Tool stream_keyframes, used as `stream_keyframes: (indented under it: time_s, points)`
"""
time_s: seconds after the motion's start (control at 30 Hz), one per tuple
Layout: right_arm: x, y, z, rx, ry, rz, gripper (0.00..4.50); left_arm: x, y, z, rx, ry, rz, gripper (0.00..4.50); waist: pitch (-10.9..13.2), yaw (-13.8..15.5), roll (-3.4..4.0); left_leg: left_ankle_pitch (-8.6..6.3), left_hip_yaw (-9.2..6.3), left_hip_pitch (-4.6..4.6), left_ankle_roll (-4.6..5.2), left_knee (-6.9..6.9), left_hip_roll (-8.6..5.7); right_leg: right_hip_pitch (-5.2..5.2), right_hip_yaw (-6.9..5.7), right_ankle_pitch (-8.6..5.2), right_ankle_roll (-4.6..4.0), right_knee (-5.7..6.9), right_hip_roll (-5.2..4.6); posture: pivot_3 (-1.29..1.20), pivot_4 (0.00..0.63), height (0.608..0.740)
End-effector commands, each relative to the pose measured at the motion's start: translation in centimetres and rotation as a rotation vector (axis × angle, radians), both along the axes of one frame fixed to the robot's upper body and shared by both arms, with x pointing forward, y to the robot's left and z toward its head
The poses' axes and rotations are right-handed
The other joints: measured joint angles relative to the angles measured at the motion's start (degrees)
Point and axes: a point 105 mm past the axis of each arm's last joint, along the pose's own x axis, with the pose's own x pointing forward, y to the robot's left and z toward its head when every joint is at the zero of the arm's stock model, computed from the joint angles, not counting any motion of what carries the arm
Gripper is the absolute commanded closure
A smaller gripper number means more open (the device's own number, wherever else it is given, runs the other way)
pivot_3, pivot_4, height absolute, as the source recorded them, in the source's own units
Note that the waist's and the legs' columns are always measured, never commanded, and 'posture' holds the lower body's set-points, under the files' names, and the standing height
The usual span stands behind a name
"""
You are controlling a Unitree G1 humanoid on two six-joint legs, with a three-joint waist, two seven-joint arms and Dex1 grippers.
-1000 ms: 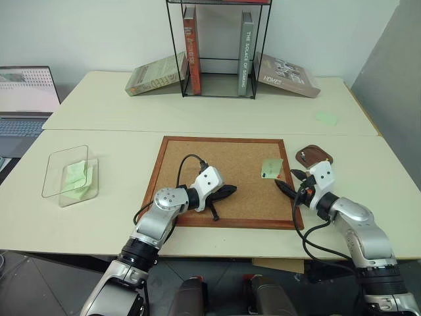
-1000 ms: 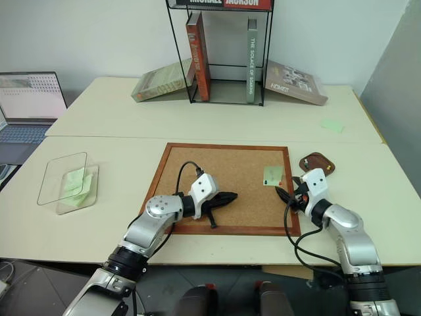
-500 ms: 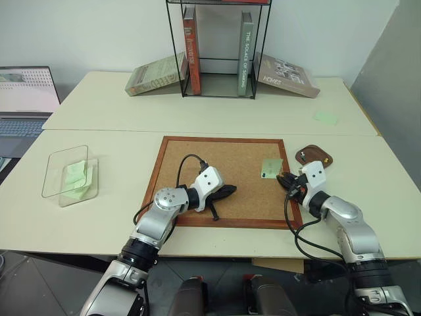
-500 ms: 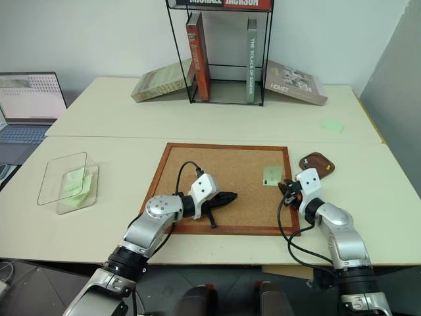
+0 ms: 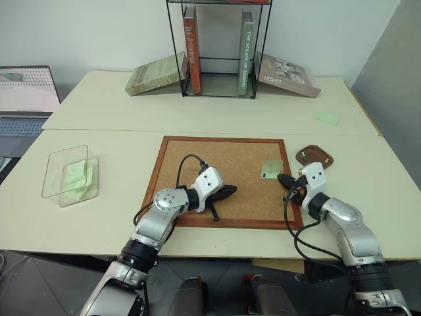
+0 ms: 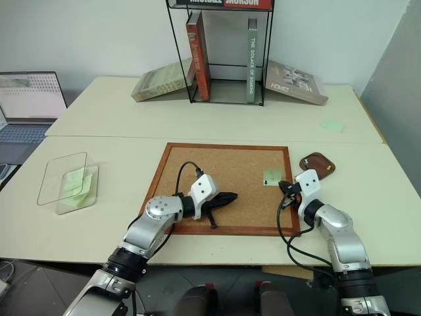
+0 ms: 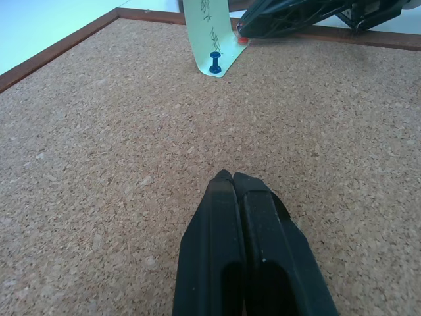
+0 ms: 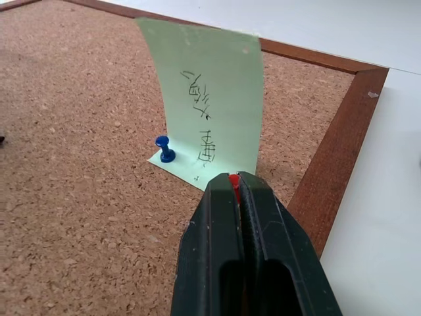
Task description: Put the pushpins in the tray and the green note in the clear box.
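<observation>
Cork board (image 5: 220, 178), mid-table — green note (image 8: 207, 99) pinned at its right edge by a blue pin (image 8: 164, 149) and a red pin (image 8: 233, 179). My right gripper (image 8: 235, 181) is clamped on the red pin; left gripper (image 7: 233, 181) pressed together, idle. Pin-pulling step: next I lift it clear, then carry it to the tray (image 5: 314, 157).

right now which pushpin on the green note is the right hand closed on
The red pushpin at the pale green paper note's near corner, pinched by the right hand. The blue pushpin stands free beside it.
</observation>
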Motion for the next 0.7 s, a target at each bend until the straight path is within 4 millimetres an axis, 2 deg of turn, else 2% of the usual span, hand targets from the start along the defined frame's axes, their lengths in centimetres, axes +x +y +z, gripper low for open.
stream_keyframes:
  time_s: [0.03,0.2,0.27,0.37,0.47,0.7]
  points:
    - [-0.3,0.5,3.4,0.049,-0.130,0.032,4.49,-0.6,0.9,-2.6,0.074,0.074,0.021,4.50,0.00,-0.02,0.00,0.00,-0.01,0.01,0.00,0.01,0.01,0.00,-0.01,0.00,0.00,0.00,0.00,0.00,0.150,0.740]
    - [-0.3,-0.1,4.6,0.063,-0.154,0.018,4.49,-0.6,0.8,-2.7,0.076,0.076,0.019,4.50,0.00,-0.01,0.00,0.00,-0.01,0.03,0.00,0.02,0.01,0.01,-0.01,0.00,0.01,0.01,0.00,0.00,0.150,0.740]
    - [0.0,-1.2,5.1,0.067,-0.163,-0.021,4.49,-0.6,0.8,-2.7,0.074,0.076,0.020,4.50,0.00,0.00,0.00,0.00,-0.01,0.02,0.00,0.01,0.01,0.01,-0.02,0.00,0.01,0.01,0.00,0.00,0.150,0.740]
    - [1.1,-3.9,5.2,0.031,-0.155,-0.123,4.49,-0.6,0.8,-2.7,0.073,0.077,0.021,4.50,0.00,0.00,0.00,0.00,0.00,0.02,0.00,0.02,0.00,0.01,0.00,0.00,0.01,0.00,0.00,0.00,0.150,0.740]
    - [2.3,-5.6,5.2,0.004,-0.155,-0.196,4.49,-0.6,0.8,-2.7,0.073,0.077,0.021,4.50,0.00,-0.04,0.00,0.00,0.04,0.03,0.00,0.02,0.00,0.01,0.01,0.00,0.00,0.00,0.00,0.00,0.150,0.740]
    - [5.1,-7.6,4.3,-0.069,-0.111,-0.261,4.49,-0.6,0.6,-2.6,0.073,0.073,0.016,4.50,-0.02,-0.04,0.02,0.00,0.03,0.04,0.00,0.00,0.01,0.01,0.01,0.00,0.00,0.02,0.06,0.00,0.150,0.740]
